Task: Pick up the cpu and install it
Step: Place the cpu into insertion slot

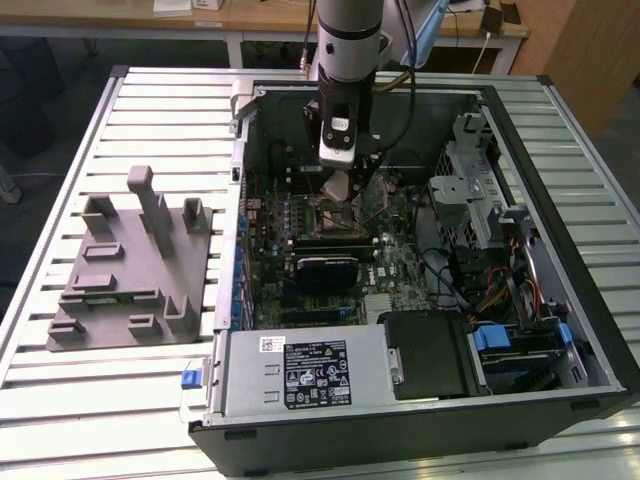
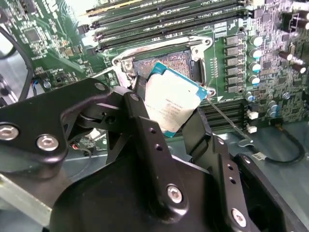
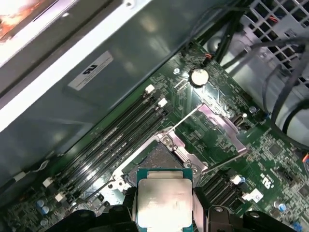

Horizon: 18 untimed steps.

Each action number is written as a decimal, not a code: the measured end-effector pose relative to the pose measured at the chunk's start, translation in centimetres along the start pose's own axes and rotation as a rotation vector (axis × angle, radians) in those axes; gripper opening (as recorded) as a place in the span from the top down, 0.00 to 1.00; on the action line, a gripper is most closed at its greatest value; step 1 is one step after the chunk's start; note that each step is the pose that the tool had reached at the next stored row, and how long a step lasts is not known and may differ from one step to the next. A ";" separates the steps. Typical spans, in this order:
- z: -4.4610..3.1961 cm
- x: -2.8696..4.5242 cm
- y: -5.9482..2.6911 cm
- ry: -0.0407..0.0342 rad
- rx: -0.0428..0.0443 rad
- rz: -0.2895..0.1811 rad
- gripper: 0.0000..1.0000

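The jaws are gripping the cpu (image 1: 337, 185) by two opposite edges, narrowed to just its width. It's hanging in the upper middle of the exterior view, just over the open socket (image 1: 335, 213), silver top showing in the second wrist view (image 2: 174, 104), inside the computer case (image 1: 400, 425) sitting on the table (image 1: 150, 100).
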State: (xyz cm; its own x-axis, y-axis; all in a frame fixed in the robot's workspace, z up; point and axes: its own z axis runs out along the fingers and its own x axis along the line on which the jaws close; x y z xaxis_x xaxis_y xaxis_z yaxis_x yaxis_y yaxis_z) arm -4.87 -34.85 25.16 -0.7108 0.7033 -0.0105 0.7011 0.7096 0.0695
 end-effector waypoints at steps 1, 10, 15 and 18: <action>0.01 0.00 0.00 -0.0016 0.0001 0.023 0.46; 0.04 0.00 0.00 -0.0116 0.0020 0.161 0.46; 0.06 0.00 0.00 -0.0180 0.0030 0.253 0.46; 0.09 0.00 -0.01 -0.0217 0.0036 0.306 0.46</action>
State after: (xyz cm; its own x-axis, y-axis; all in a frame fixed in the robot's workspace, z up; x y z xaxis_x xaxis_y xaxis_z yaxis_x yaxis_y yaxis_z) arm -4.87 -34.85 25.07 -0.4654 0.8851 -0.0109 0.8826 0.4649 0.0691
